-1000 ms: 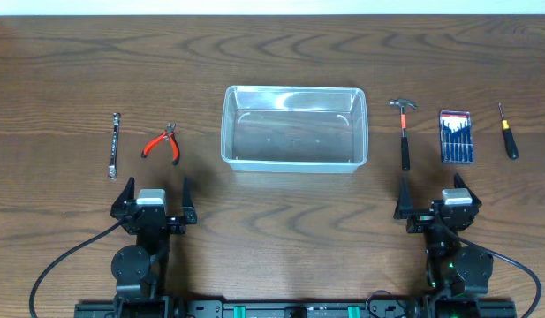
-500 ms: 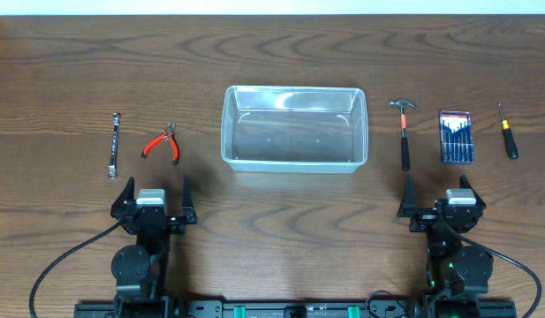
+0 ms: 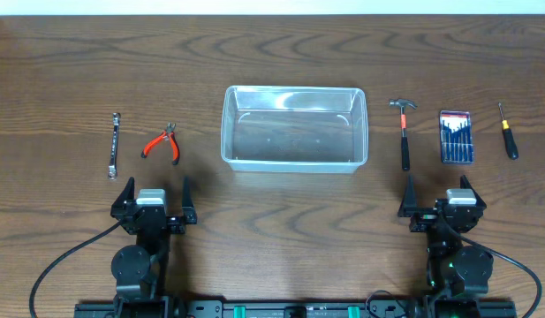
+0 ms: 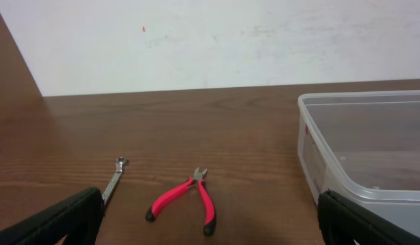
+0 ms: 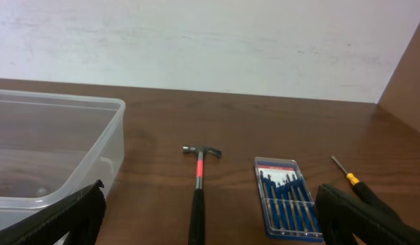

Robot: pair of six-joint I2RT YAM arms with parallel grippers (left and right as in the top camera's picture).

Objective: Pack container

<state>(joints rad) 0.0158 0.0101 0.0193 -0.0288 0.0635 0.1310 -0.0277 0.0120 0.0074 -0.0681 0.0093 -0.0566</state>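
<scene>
My left gripper (image 3: 154, 189) and right gripper (image 3: 438, 194) fingers wide apart, container (image 3: 294, 164) between pliers (image 3: 162, 144) and hammer (image 3: 404, 132), case (image 3: 456, 138) label unreadable

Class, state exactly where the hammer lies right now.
In the overhead view the hammer lies to the robot's right, between the container and the blue screwdriver set, touching neither.

Right gripper (image 3: 438, 179) shifted slightly right in overhead view versus one second ago, wrist body along with it. Its left fingertip (image 3: 408, 185) now just right of hammer (image 3: 404, 146) handle end, earlier straight below it. Shift already done half second ago.
</scene>
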